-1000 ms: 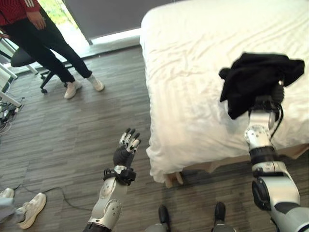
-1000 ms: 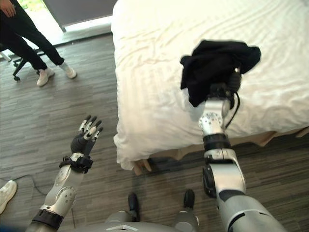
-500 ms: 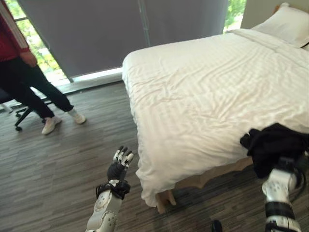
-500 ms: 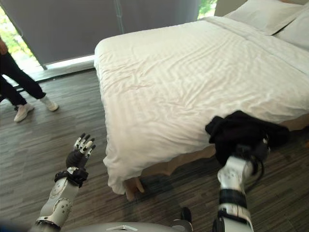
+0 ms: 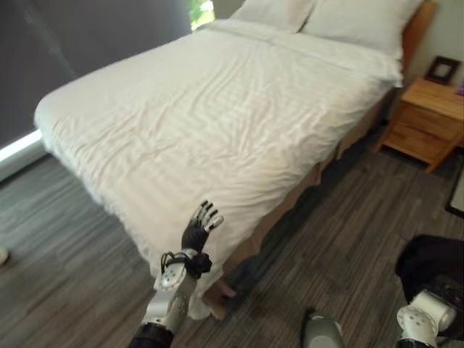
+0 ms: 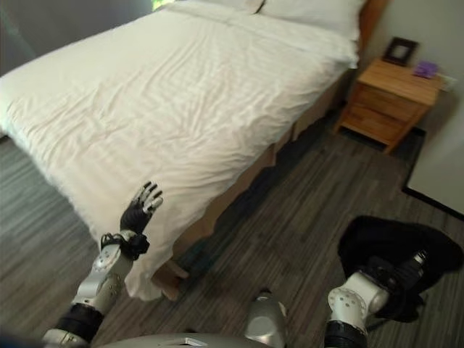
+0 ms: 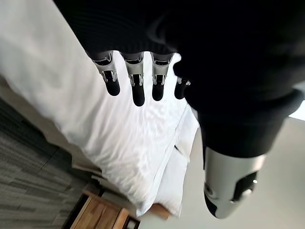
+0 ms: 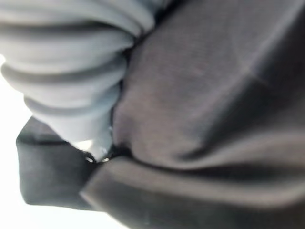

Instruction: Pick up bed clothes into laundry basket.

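A black garment (image 6: 395, 243) hangs bunched over my right hand (image 6: 386, 275), above the wooden floor at the lower right, off the bed. In the right wrist view dark cloth (image 8: 209, 109) lies pressed against the hand's ribbed cover. My left hand (image 5: 197, 230) is raised with straight fingers (image 7: 138, 88), holding nothing, just in front of the near corner of the white bed (image 5: 217, 109). The mattress top is a rumpled white sheet with pillows (image 5: 348, 18) at the head.
A wooden nightstand (image 6: 388, 98) stands beside the head of the bed, with a small picture frame (image 6: 399, 51) and a purple item (image 6: 424, 69) on it. Grey wood floor (image 6: 290, 217) runs between the bed's side and me.
The camera has swung right along the bed: the person and window are almost gone, the nightstand has come in. The black garment has come off the mattress and now hangs over the floor.
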You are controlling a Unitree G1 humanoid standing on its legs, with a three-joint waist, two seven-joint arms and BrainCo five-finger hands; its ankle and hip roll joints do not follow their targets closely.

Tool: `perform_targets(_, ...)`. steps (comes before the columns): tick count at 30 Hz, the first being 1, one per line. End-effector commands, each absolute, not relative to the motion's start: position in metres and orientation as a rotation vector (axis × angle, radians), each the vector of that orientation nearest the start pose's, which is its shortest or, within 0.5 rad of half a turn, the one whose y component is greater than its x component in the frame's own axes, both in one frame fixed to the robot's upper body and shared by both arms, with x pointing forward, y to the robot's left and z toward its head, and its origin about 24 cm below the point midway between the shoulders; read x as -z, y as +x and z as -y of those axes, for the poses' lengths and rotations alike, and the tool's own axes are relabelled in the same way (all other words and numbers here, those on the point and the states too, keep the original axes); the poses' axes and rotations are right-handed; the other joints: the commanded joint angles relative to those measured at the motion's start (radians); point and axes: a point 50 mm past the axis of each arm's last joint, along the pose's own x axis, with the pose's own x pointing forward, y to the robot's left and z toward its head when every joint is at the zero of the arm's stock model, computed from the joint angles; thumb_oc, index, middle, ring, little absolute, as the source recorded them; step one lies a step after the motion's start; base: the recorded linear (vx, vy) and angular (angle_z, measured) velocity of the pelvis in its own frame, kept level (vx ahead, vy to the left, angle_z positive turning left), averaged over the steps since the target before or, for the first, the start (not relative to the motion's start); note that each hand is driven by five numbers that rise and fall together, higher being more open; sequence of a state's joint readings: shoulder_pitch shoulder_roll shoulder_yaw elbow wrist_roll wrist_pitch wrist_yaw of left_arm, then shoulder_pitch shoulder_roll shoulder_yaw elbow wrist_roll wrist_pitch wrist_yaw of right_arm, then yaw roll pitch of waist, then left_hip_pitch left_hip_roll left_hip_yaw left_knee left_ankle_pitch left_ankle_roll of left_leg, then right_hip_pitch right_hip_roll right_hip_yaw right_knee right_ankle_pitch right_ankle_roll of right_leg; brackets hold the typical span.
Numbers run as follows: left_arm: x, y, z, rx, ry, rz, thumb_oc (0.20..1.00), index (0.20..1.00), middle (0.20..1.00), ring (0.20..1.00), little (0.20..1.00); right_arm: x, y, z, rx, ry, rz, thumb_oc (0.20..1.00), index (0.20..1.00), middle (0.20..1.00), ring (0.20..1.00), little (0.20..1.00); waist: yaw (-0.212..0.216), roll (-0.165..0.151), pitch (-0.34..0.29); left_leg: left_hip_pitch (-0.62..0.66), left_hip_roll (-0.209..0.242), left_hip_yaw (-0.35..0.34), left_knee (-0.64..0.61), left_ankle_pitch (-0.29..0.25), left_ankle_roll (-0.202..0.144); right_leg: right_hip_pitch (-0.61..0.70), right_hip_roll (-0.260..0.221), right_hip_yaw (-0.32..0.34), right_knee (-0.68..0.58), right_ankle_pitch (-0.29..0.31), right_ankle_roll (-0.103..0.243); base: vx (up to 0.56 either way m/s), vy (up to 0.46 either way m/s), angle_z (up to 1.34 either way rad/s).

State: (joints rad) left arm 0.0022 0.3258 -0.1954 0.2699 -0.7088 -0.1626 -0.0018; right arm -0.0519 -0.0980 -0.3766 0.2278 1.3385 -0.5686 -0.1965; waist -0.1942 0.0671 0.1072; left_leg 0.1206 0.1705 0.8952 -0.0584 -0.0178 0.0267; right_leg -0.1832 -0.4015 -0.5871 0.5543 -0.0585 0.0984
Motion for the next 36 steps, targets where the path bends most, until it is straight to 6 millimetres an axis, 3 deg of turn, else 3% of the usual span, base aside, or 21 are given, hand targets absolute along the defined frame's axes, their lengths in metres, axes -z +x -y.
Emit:
perform_targets(1, -0.02, 0.241, -0.215, -0.063, -0.477, -0.022, 1.0, 1.0, 1.0, 1.0, 1.0, -0.069, 0.232, 0.3, 0.739, 1.173, 0.694, 0.2, 0.2, 0.2, 0.2, 0.2, 0.006, -0.043, -0.049, -0.027, -0.103, -0.051, -0.019, -0.012, 0.013, 0.231, -0.02, 0.068, -0.193, 0.222, 0.129, -0.07, 0.026, -2.0)
perform_targets(3, -0.017, 0.232, -0.222, -0.12, -0.542, -0.012, 1.0, 1.0, 1.0, 1.0, 1.0, -0.076, 0.236, 0.291, 0.682, 1.177, 0.702, 0.2, 0.2, 0.2, 0.2, 0.2, 0.044, -0.046, -0.059, -0.046, -0.092, 0.008, -0.007, 0.003, 0.01, 0.229, 0.023, 0.029, -0.191, 0.191, 0.128, -0.07, -0.061, -2.25)
perform_targets(5, -0.013, 0.222, -0.235, -0.21, -0.593, -0.009, 1.0, 1.0, 1.0, 1.0, 1.0, -0.083, 0.244, 0.275, 0.613, 1.216, 0.702, 0.2, 0.2, 0.2, 0.2, 0.2, 0.1, -0.051, -0.063, -0.068, -0.047, 0.072, 0.022, 0.036, -0.012, 0.24, 0.052, -0.077, -0.26, 0.097, 0.073, -0.11, -0.213, -1.97)
perform_targets(6, -0.008, 0.217, -0.238, -0.243, -0.612, -0.025, 1.0, 1.0, 1.0, 1.0, 1.0, -0.085, 0.246, 0.271, 0.585, 1.234, 0.708, 0.2, 0.2, 0.2, 0.2, 0.2, 0.122, -0.062, -0.059, -0.079, -0.018, 0.089, 0.049, 0.056, -0.028, 0.253, 0.08, -0.092, -0.331, 0.048, 0.04, -0.08, -0.289, -2.09)
perform_targets(7, -0.008, 0.217, -0.239, -0.245, -0.612, -0.026, 1.0, 1.0, 1.0, 1.0, 1.0, -0.084, 0.245, 0.271, 0.583, 1.237, 0.707, 0.2, 0.2, 0.2, 0.2, 0.2, 0.13, -0.063, -0.06, -0.077, -0.002, 0.1, 0.061, 0.062, -0.039, 0.258, 0.096, -0.087, -0.349, 0.047, 0.026, -0.16, -0.696, -2.91)
perform_targets(8, 0.002, 0.214, -0.236, -0.275, -0.628, -0.066, 1.0, 1.0, 1.0, 1.0, 1.0, -0.092, 0.242, 0.269, 0.517, 1.219, 0.726, 0.2, 0.2, 0.2, 0.2, 0.2, 0.128, -0.088, -0.048, -0.122, 0.091, 0.112, 0.134, 0.121, -0.097, 0.264, 0.183, -0.005, -0.506, -0.006, -0.008, -0.11, -0.57, -2.19)
perform_targets(9, 0.002, 0.214, -0.236, -0.275, -0.628, -0.066, 1.0, 1.0, 1.0, 1.0, 1.0, -0.092, 0.241, 0.269, 0.515, 1.219, 0.725, 0.2, 0.2, 0.2, 0.2, 0.2, 0.132, -0.086, -0.049, -0.123, 0.104, 0.114, 0.143, 0.126, -0.105, 0.269, 0.195, -0.003, -0.52, -0.002, -0.015, -0.14, -0.646, -1.41)
perform_targets(12, 0.001, 0.217, -0.23, -0.248, -0.627, -0.065, 1.0, 1.0, 1.0, 1.0, 1.0, -0.104, 0.239, 0.266, 0.462, 1.193, 0.76, 0.2, 0.2, 0.2, 0.2, 0.2, 0.104, -0.093, -0.025, -0.138, 0.218, 0.147, 0.253, 0.174, -0.181, 0.277, 0.248, 0.051, -0.587, -0.008, -0.031, -0.04, -0.296, -0.68)
perform_targets(13, 0.001, 0.216, -0.23, -0.241, -0.611, -0.065, 1.0, 1.0, 1.0, 1.0, 1.0, -0.106, 0.241, 0.262, 0.427, 1.166, 0.747, 0.2, 0.2, 0.2, 0.2, 0.2, 0.12, -0.097, -0.004, -0.148, 0.242, 0.104, 0.296, 0.188, -0.206, 0.282, 0.255, 0.068, -0.602, -0.006, -0.027, -0.12, -0.177, -0.79)
perform_targets(14, 0.003, 0.213, -0.232, -0.245, -0.581, -0.071, 1.0, 1.0, 1.0, 1.0, 1.0, -0.107, 0.244, 0.255, 0.386, 1.135, 0.713, 0.2, 0.2, 0.2, 0.2, 0.2, 0.154, -0.097, 0.021, -0.172, 0.243, 0.001, 0.328, 0.203, -0.235, 0.281, 0.26, 0.104, -0.62, 0.002, -0.021, -0.12, -0.082, -0.73)
perform_targets(15, 0.003, 0.213, -0.232, -0.245, -0.58, -0.07, 1.0, 1.0, 1.0, 1.0, 1.0, -0.107, 0.245, 0.255, 0.387, 1.134, 0.713, 0.2, 0.2, 0.2, 0.2, 0.2, 0.155, -0.096, 0.022, -0.173, 0.246, 0.002, 0.331, 0.205, -0.236, 0.282, 0.262, 0.104, -0.623, 0.005, -0.022, -0.19, -0.015, -1.42)
perform_targets(16, 0.009, 0.207, -0.235, -0.277, -0.565, -0.086, 1.0, 1.0, 1.0, 1.0, 1.0, -0.106, 0.25, 0.242, 0.323, 1.1, 0.652, 0.2, 0.2, 0.2, 0.2, 0.2, 0.218, -0.097, 0.041, -0.207, 0.193, -0.173, 0.307, 0.189, -0.229, 0.271, 0.257, 0.136, -0.622, 0.02, -0.009, -0.11, -0.058, -2.47)
perform_targets(17, 0.014, 0.2, -0.236, -0.295, -0.572, -0.095, 1.0, 1.0, 1.0, 1.0, 1.0, -0.098, 0.255, 0.221, 0.233, 1.075, 0.539, 0.2, 0.2, 0.2, 0.2, 0.2, 0.266, -0.123, 0.06, -0.197, 0.104, -0.409, 0.315, 0.055, -0.178, 0.235, 0.251, 0.257, -0.597, 0.042, -0.006, -0.1, -0.045, -2.85)
perform_targets(18, 0.014, 0.199, -0.236, -0.296, -0.572, -0.097, 1.0, 1.0, 1.0, 1.0, 1.0, -0.098, 0.255, 0.221, 0.233, 1.074, 0.537, 0.2, 0.2, 0.2, 0.2, 0.2, 0.268, -0.122, 0.06, -0.195, 0.104, -0.407, 0.318, 0.051, -0.177, 0.236, 0.25, 0.26, -0.595, 0.041, -0.005, -0.01, -0.046, -2.97)
perform_targets(21, 0.013, 0.206, -0.23, -0.268, -0.547, -0.096, 1.0, 1.0, 1.0, 1.0, 1.0, -0.097, 0.254, 0.207, 0.138, 1.061, 0.483, 0.2, 0.2, 0.2, 0.2, 0.2, 0.281, -0.122, 0.067, -0.193, -0.04, -0.696, 0.266, -0.02, -0.12, 0.189, 0.278, 0.406, -0.562, 0.059, -0.014, 0.04, 0.027, -1.77)
perform_targets(22, 0.013, 0.207, -0.23, -0.268, -0.547, -0.096, 1.0, 1.0, 1.0, 1.0, 1.0, -0.097, 0.254, 0.207, 0.137, 1.061, 0.483, 0.2, 0.2, 0.2, 0.2, 0.2, 0.28, -0.123, 0.066, -0.194, -0.042, -0.696, 0.264, -0.017, -0.119, 0.186, 0.277, 0.406, -0.562, 0.06, -0.014, 0.05, 0.042, -1.1)
perform_targets(24, 0.008, 0.218, -0.223, -0.234, -0.532, -0.074, 1.0, 1.0, 1.0, 1.0, 1.0, -0.096, 0.255, 0.201, 0.082, 1.042, 0.457, 0.2, 0.2, 0.2, 0.2, 0.2, 0.273, -0.111, 0.062, -0.17, -0.106, -0.863, 0.161, -0.018, -0.102, 0.174, 0.316, 0.531, -0.562, 0.067, -0.023, 0.03, 0.088, -1.26)
perform_targets(25, 0.008, 0.218, -0.223, -0.234, -0.532, -0.073, 1.0, 1.0, 1.0, 1.0, 1.0, -0.096, 0.255, 0.201, 0.082, 1.042, 0.457, 0.2, 0.2, 0.2, 0.2, 0.2, 0.272, -0.112, 0.06, -0.172, -0.107, -0.864, 0.158, -0.015, -0.102, 0.17, 0.315, 0.53, -0.563, 0.068, -0.022, -0.01, 0.106, -0.81)
perform_targets(26, -0.002, 0.23, -0.218, -0.203, -0.526, -0.028, 1.0, 1.0, 1.0, 1.0, 1.0, -0.098, 0.252, 0.202, 0.046, 1.011, 0.456, 0.2, 0.2, 0.2, 0.2, 0.2, 0.257, -0.107, 0.058, -0.186, -0.125, -0.913, 0.129, 0.0, -0.094, 0.156, 0.326, 0.578, -0.557, 0.074, -0.024, -0.03, 0.074, -1.19)
perform_targets(30, -0.018, 0.249, -0.205, -0.126, -0.531, 0.029, 1.0, 1.0, 1.0, 1.0, 1.0, -0.096, 0.243, 0.212, 0.058, 0.983, 0.469, 0.2, 0.2, 0.2, 0.2, 0.2, 0.203, -0.093, 0.046, -0.149, -0.127, -0.871, 0.05, 0.017, -0.079, 0.145, 0.328, 0.597, -0.576, 0.087, -0.014, -0.02, 0.118, -0.91)
perform_targets(36, -0.02, 0.251, -0.195, -0.054, -0.493, 0.014, 1.0, 1.0, 1.0, 1.0, 1.0, -0.085, 0.231, 0.221, 0.131, 0.992, 0.458, 0.2, 0.2, 0.2, 0.2, 0.2, 0.16, -0.088, 0.015, -0.095, -0.143, -0.81, 0.004, 0.006, -0.054, 0.14, 0.32, 0.641, -0.58, 0.098, 0.008, 0.04, 0.128, -0.29)
